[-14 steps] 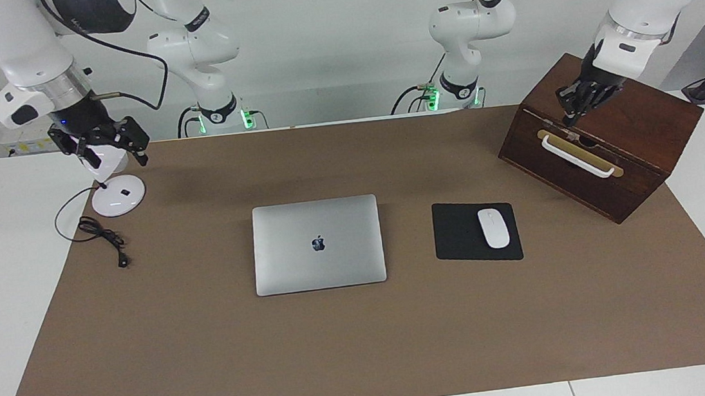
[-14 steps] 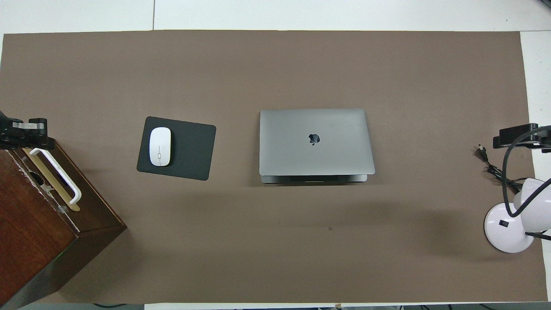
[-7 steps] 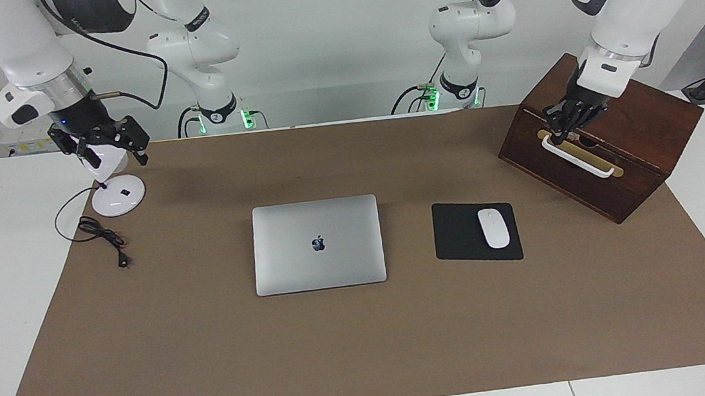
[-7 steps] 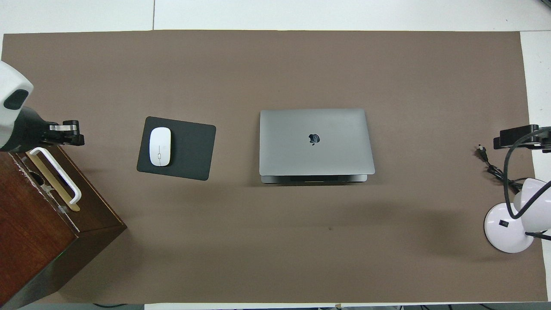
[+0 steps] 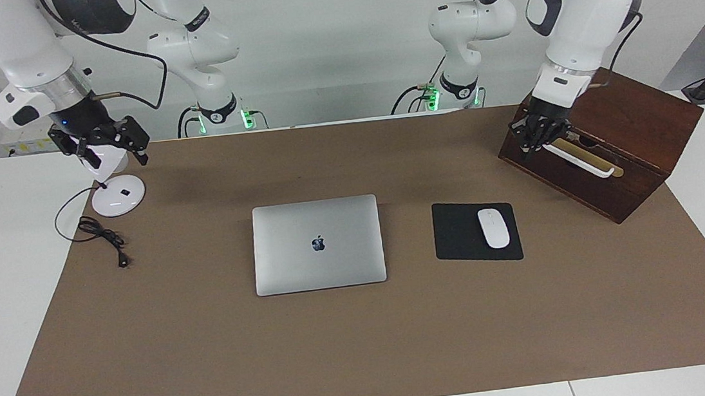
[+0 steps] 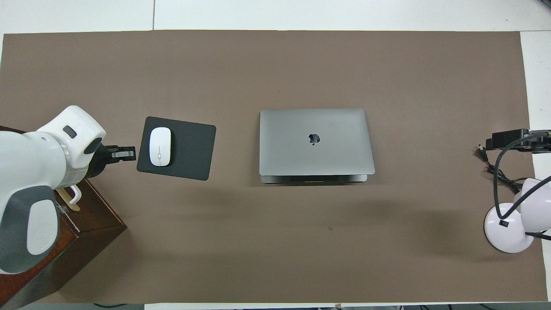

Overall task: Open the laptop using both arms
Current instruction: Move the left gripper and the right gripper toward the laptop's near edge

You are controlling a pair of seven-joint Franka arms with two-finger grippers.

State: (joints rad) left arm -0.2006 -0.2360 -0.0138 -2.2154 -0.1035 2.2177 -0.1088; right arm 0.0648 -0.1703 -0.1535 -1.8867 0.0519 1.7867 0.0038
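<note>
The laptop (image 5: 318,244) is a thin silver-grey rectangle with an apple logo on its lid. It lies closed and flat in the middle of the brown mat, and it also shows in the overhead view (image 6: 316,141). My left gripper (image 5: 531,137) hangs in the air over the edge of the wooden box, at the end toward the laptop; in the overhead view it (image 6: 122,151) is beside the mouse pad. My right gripper (image 5: 107,152) is open and empty, up over the white lamp at the right arm's end of the table, and it also shows in the overhead view (image 6: 512,140). Neither gripper touches the laptop.
A black mouse pad (image 5: 459,233) with a white mouse (image 5: 494,228) lies between the laptop and a dark wooden box (image 5: 630,126) that has a white handle (image 5: 582,161). A white lamp base (image 5: 118,196) and a black cable (image 5: 104,238) lie at the right arm's end.
My left arm has swung from over the box's top toward the laptop, to the box's edge beside the mouse pad. My right arm has barely moved. The laptop has not moved.
</note>
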